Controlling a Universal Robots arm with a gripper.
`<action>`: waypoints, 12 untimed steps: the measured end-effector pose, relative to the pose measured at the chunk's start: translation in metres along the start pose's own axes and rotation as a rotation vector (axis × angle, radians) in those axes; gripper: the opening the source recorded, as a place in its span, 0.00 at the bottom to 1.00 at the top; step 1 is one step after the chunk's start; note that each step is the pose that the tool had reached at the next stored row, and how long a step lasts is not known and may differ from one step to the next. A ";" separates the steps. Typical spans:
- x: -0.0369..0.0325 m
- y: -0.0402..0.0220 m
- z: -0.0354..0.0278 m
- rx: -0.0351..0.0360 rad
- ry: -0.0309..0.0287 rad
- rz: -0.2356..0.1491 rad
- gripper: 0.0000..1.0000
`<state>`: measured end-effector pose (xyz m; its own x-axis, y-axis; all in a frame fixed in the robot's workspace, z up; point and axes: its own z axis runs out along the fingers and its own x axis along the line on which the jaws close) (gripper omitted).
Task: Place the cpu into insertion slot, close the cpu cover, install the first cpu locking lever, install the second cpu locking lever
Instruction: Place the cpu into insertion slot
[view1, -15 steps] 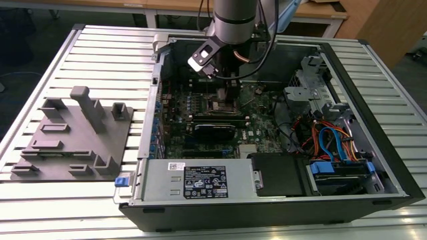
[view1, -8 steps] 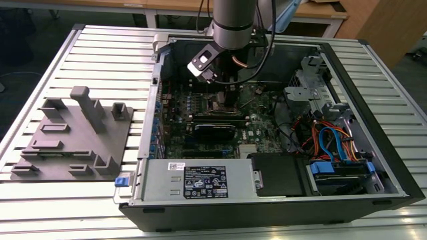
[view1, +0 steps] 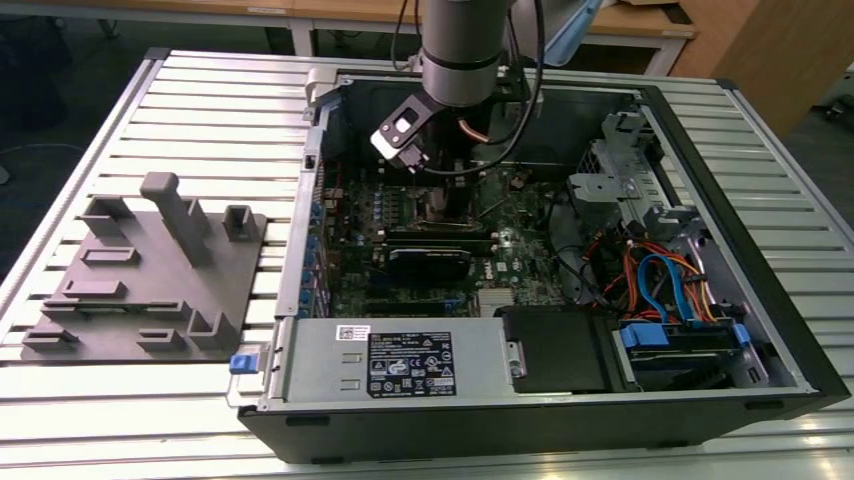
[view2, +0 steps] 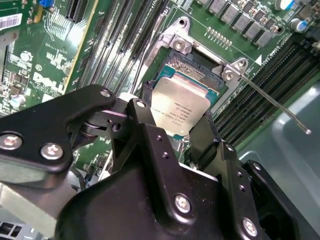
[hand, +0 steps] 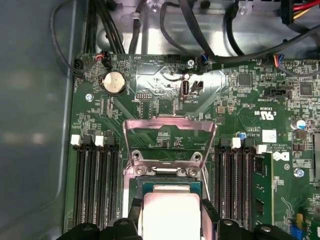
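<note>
Beneath the black two-fingered gripper (view2: 176, 107), clamped on the flat silver-grey square cpu (view2: 182, 100), the open socket (view2: 192, 60) lies clear. Just past the fingertips, the thin silvery metal frame of the cpu cover (hand: 170, 145) stands tipped up on its hinge, walling off that side. Long black memory slots (hand: 95, 185) run close along both flanks, low against the green board (hand: 240, 100). A thin steel locking lever (view2: 272, 102) juts out loose beside one finger. In the exterior view, the walls of the black computer case (view1: 534, 435) ring the grey arm (view1: 461, 50). A black cable (view1: 514, 130) loops against the arm, and a grey metal drive cage (view1: 621, 170) crowds the exterior view's right. Overhead the case is open.
</note>
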<state>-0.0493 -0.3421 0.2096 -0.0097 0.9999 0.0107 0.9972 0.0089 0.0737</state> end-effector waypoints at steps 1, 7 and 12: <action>0.0000 -0.0001 0.0013 0.0000 -0.0001 0.001 0.54; 0.0000 -0.0012 0.0050 0.0000 -0.0006 0.004 0.54; 0.0001 -0.0019 0.0058 -0.0002 0.0000 0.005 0.54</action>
<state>-0.0508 -0.3419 0.2037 -0.0049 0.9999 0.0111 0.9973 0.0041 0.0738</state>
